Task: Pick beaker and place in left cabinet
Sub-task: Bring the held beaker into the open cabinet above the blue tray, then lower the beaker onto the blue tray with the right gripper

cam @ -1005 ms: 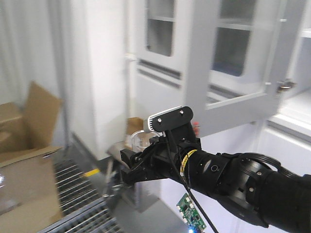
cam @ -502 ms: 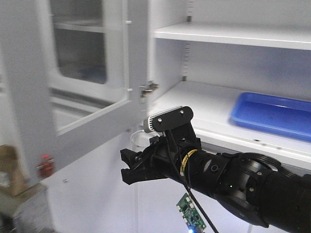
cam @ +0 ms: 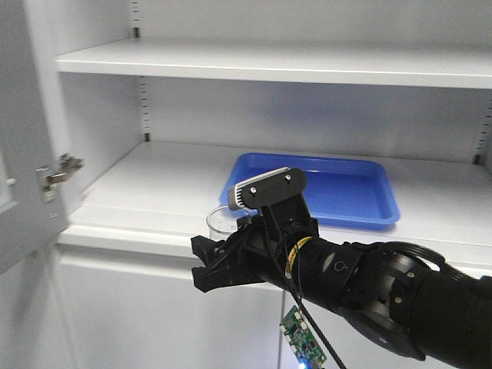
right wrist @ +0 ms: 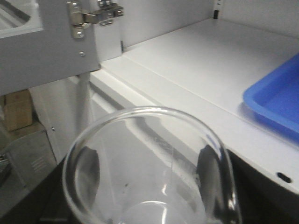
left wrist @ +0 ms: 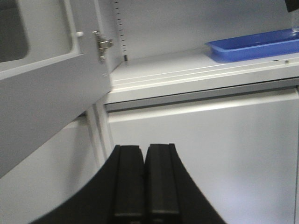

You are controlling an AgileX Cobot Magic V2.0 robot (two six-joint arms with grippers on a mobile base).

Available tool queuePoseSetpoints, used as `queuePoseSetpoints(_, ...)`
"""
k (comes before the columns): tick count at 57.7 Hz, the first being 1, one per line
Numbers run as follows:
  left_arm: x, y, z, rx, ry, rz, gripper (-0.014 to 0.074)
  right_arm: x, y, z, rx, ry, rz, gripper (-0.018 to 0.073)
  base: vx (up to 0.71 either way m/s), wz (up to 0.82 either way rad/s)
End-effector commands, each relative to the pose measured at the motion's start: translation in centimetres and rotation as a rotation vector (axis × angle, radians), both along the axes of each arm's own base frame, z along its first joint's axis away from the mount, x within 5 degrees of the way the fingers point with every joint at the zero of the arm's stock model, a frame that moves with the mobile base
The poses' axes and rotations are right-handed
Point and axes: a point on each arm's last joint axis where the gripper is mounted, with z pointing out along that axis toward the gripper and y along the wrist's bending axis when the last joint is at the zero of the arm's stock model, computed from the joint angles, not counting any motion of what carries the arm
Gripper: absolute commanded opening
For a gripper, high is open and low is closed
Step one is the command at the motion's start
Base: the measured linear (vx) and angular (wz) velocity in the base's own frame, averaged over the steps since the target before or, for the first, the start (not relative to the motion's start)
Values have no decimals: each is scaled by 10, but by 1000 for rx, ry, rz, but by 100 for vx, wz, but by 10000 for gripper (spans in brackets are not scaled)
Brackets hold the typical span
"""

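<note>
As the right arm hangs before the open shelves, right gripper (cam: pixel 209 260): clamped on the beaker (right wrist: pixel 149 177), one dark pad (right wrist: pixel 211 170) against each side of the glass wall.
beaker: upright, clear, rim uppermost. It is off the shelf, held in the air just before the lower shelf's front edge, at about 7 o'clock from the blue tray (cam: pixel 323 192).
left cabinet (cam: pixel 146 192): pale grey-white. Its door (cam: pixel 23 154) is swung open at 9 o'clock, a silver hinge (cam: pixel 58 173) shows, and peg holes run up the inner wall.
blue tray: flat on the lower shelf toward 3 o'clock — apart from the beaker.
left gripper (left wrist: pixel 144 182): fingers pressed together with nothing between them, low before the cabinet's lower front panel.
</note>
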Motion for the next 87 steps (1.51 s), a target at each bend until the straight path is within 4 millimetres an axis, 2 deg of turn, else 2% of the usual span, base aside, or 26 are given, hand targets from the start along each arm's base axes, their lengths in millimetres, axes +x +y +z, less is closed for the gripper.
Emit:
queuePoseSetpoints(1, -1, 0, 2, -15, -76, -4, 1, -7, -2, 37, 95, -115, 33, 43, 21, -41)
queuePoseSetpoints(71, -1, 0, 2, -15, -76, -4, 1, -7, -1, 39, 108, -132, 46, 43, 12, -22)
queuePoseSetpoints(77, -1, 0, 2, -15, -76, -4, 1, -1, 4, 40, 118, -148, 55, 43, 0, 1)
queuePoseSetpoints(87, -1, 0, 2, -15, -76, -4, 1, 25, 23, 40, 130, -165, 55, 43, 0, 0)
